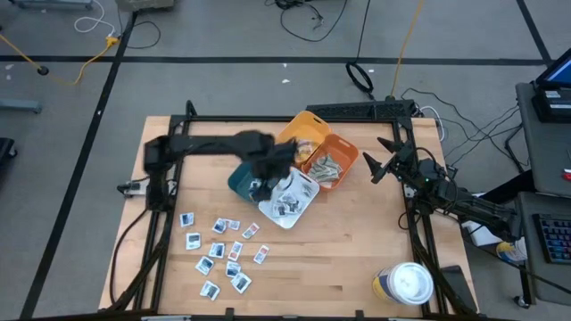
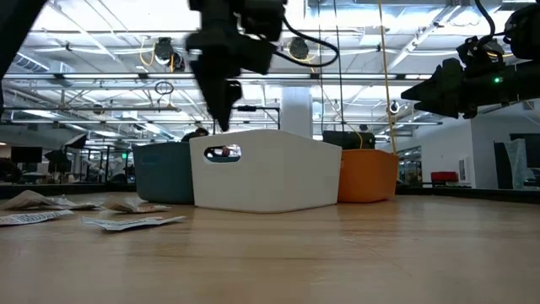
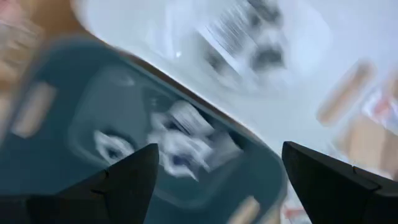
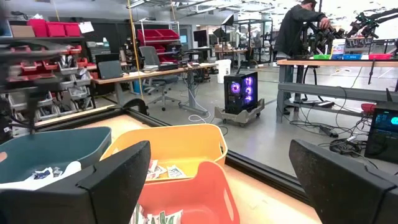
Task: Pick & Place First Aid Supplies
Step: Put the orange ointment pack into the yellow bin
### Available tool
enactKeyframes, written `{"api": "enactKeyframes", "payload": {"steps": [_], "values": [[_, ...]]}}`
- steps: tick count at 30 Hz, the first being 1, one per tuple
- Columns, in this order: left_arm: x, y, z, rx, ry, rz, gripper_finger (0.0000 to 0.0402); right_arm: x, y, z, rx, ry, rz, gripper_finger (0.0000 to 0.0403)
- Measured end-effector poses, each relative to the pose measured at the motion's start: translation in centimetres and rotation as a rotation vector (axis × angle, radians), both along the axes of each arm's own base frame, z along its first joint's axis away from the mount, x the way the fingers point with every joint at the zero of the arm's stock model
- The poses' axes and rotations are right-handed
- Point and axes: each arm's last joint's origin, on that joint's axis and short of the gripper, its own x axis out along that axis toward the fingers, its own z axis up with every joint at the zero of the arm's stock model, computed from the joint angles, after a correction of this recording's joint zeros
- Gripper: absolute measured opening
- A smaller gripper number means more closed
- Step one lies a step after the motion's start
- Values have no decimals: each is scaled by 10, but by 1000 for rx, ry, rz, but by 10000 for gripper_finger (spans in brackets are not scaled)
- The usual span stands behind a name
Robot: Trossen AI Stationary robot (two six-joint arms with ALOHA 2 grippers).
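Nearby, four bins (image 1: 308, 134) (tub (image 1: 412, 282) apart)

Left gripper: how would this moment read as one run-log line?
left gripper: open, empty, above teal bin | right gripper: open, waiting | packets: loose on table

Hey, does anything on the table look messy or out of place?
Yes: about a dozen small white packets lie scattered loose on the wooden table, outside the clustered bins. Nothing looks spilled or damaged otherwise.
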Motion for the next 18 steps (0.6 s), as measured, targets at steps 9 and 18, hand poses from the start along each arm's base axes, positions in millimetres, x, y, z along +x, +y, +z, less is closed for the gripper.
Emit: {"api": "enactKeyframes", "payload": {"steps": [9,18], "values": [[-63,-70,-10,29,-38,-140,347,0,0,0,0,0,0,377],[-106,-104,-25,4,-6,-87,347,0,0,0,0,0,0,377]]}}
